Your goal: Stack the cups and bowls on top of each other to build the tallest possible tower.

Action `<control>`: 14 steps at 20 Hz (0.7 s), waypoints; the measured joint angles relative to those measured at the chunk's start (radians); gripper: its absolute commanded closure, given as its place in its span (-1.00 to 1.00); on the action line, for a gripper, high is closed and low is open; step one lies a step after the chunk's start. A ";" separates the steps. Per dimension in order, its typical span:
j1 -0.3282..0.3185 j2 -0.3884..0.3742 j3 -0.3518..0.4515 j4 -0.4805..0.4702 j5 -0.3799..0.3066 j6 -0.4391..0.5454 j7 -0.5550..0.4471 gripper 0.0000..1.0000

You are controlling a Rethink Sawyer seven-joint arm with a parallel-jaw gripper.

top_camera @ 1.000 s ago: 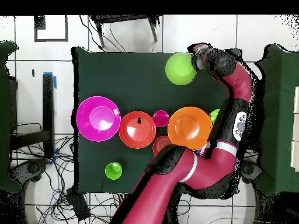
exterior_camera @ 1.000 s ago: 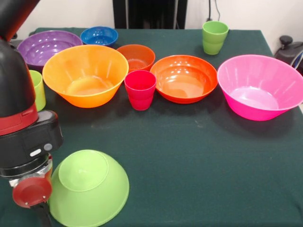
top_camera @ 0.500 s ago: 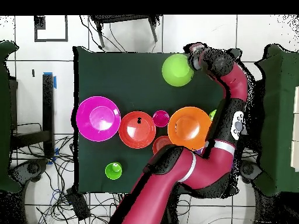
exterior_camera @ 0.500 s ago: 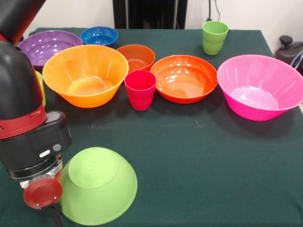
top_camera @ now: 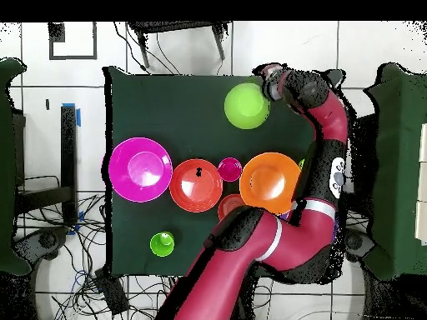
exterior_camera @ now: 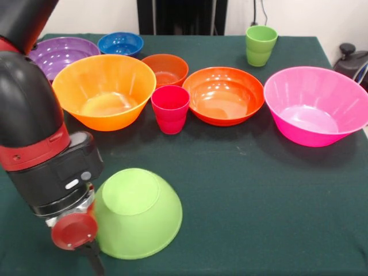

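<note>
My gripper [exterior_camera: 92,253] lower left against the upturned lime bowl [exterior_camera: 138,214], grip unclear, bare cloth [exterior_camera: 270,213] stretched right, other bowls across the top.

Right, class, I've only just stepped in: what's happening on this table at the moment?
The robot arm's pincer is at the edge of the upside-down lime green bowl, which sits apart from the rest. Nothing is stacked yet. The pink bowl, the orange bowl, the yellow-orange bowl and the red-pink cup stand separately in a row.
</note>
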 measured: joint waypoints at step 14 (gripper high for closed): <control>0.000 -0.126 0.001 0.308 0.049 -0.001 0.000 -1.00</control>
